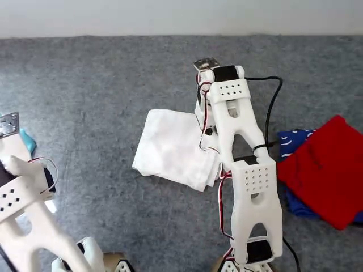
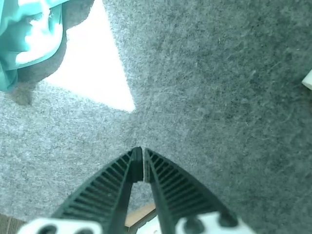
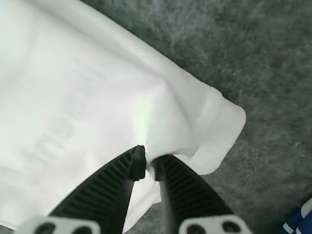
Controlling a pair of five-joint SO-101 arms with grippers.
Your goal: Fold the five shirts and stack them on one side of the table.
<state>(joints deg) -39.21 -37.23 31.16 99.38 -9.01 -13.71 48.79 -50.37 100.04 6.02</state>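
**White shirt being held at its edge in mid-desk**

The white shirt [image 1: 173,148] is lying in the middle of the grey desk [image 1: 85,85], already doubled into a rough rectangle. The right hand [image 3: 150,165] is sitting on its right edge with the fingers drawn narrow, seemingly pinching a ridge of cloth, since creases are running toward the tips. That grip is probably there for one more fold or for dragging the shirt to the pile.

The left hand [image 2: 144,165] is hanging closed and empty over bare desk at the near left, likely waiting clear of the work. The teal shirt [image 1: 27,141] is lying crumpled at the left edge, just beside that arm, apparently not yet folded.

At the right side the red shirt [image 1: 326,170] is resting on top of the blue patterned shirt [image 1: 292,141], which is peeking out beneath it. This is looking like the stack in the making.

Counting: four shirts are showing, one each of white, teal, red and blue, along with two arms and two hands.
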